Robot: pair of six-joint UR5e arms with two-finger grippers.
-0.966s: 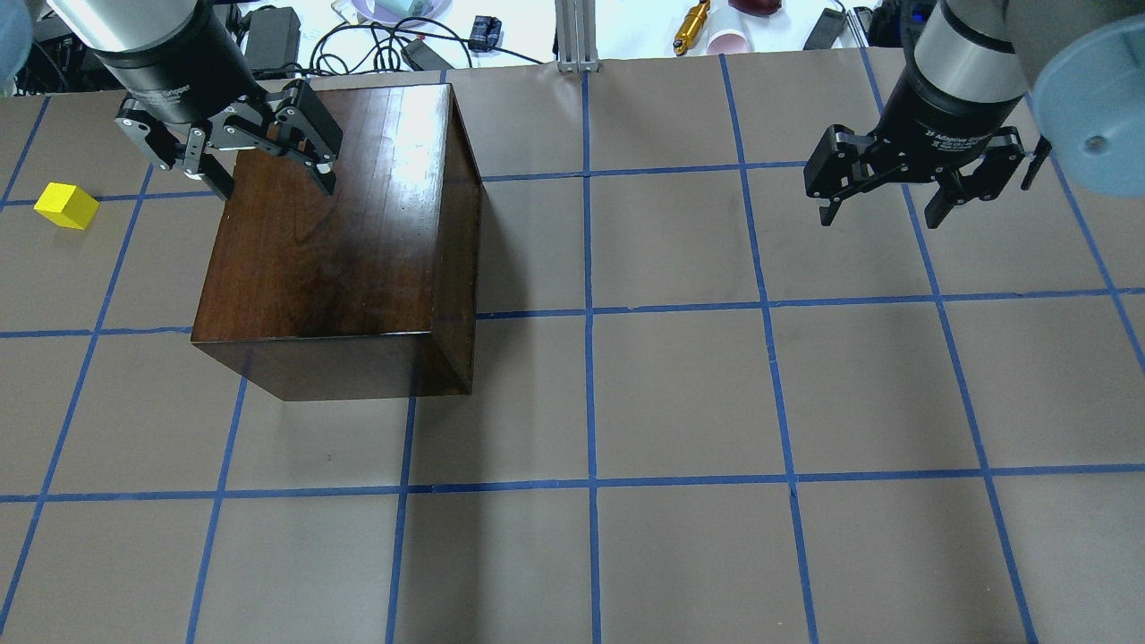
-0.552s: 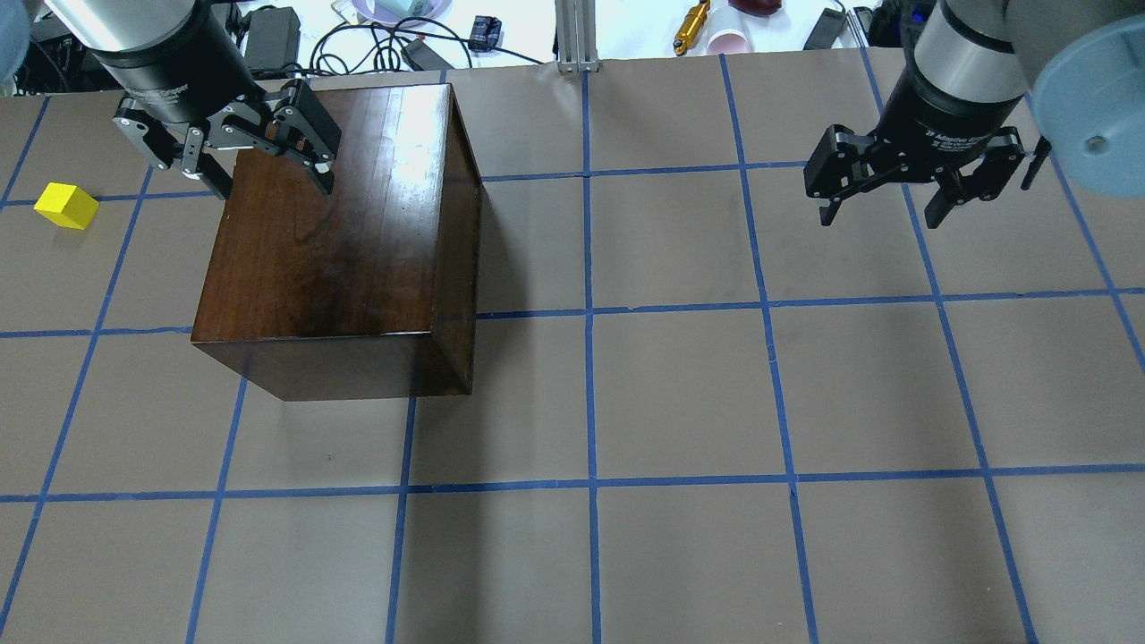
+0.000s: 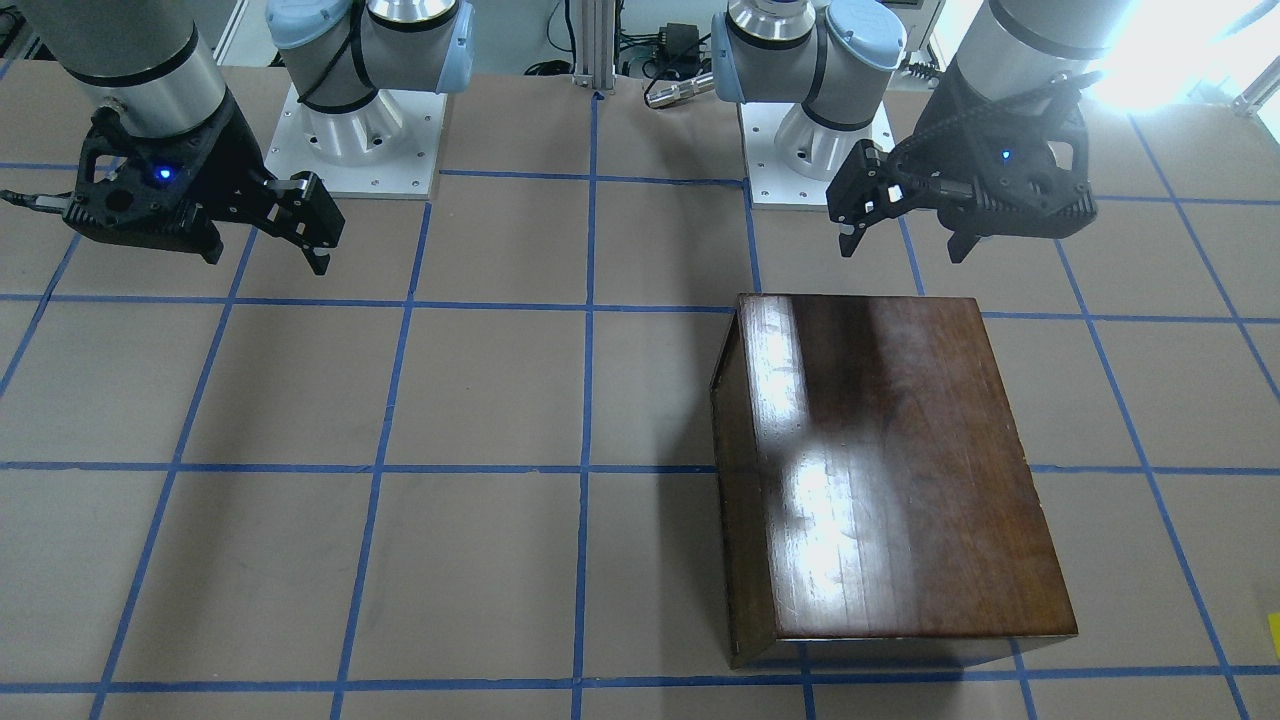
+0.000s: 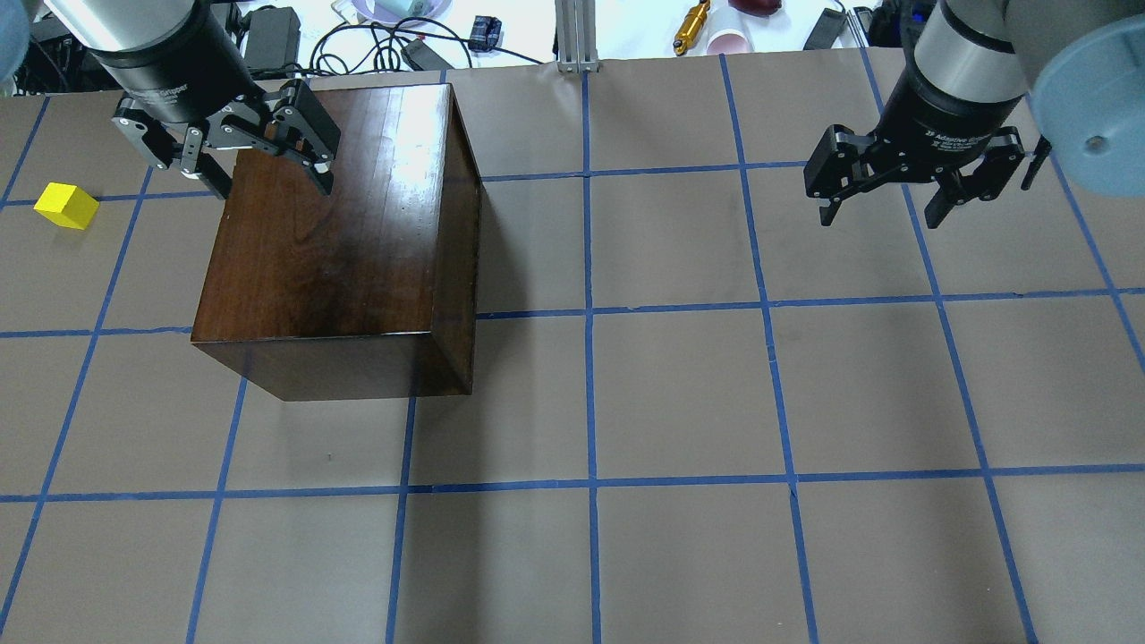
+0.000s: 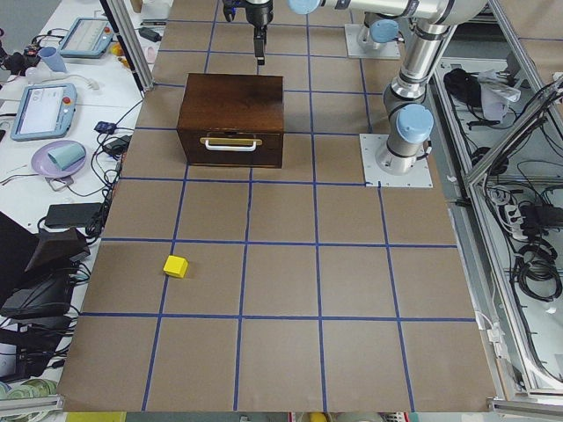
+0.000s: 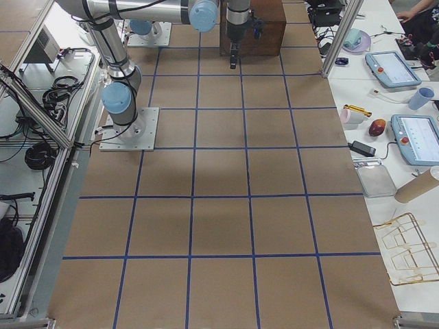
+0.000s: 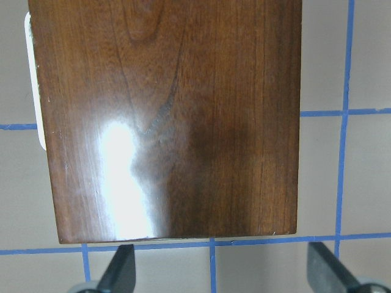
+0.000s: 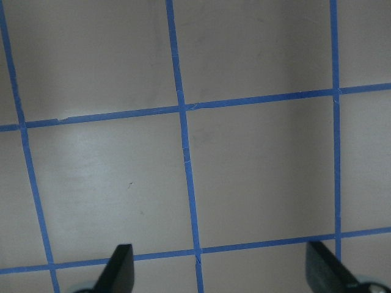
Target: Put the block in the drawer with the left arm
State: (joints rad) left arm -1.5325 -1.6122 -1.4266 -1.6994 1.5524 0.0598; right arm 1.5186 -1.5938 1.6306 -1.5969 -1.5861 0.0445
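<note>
The yellow block (image 4: 65,205) lies on the table, left of the dark brown box (image 4: 340,241); it also shows in the exterior left view (image 5: 176,265) and as a sliver at the front-facing view's right edge (image 3: 1275,635). The drawer (image 5: 230,143) is shut, its front panel and pale handle facing the block's side. My left gripper (image 4: 273,185) is open and empty, hovering over the box's far left part. In the left wrist view the box top (image 7: 171,122) fills much of the frame above the fingertips (image 7: 119,271). My right gripper (image 4: 881,215) is open and empty over bare table.
Cables, a power brick (image 4: 273,36), a pink cup (image 4: 729,40) and tablets (image 5: 40,110) lie beyond the table's far edge. A metal post (image 4: 577,36) stands at the far middle. Both arm bases (image 3: 360,130) sit on the robot's side.
My left gripper has stayed in place over the box. The block, the box and the right arm have not moved.
</note>
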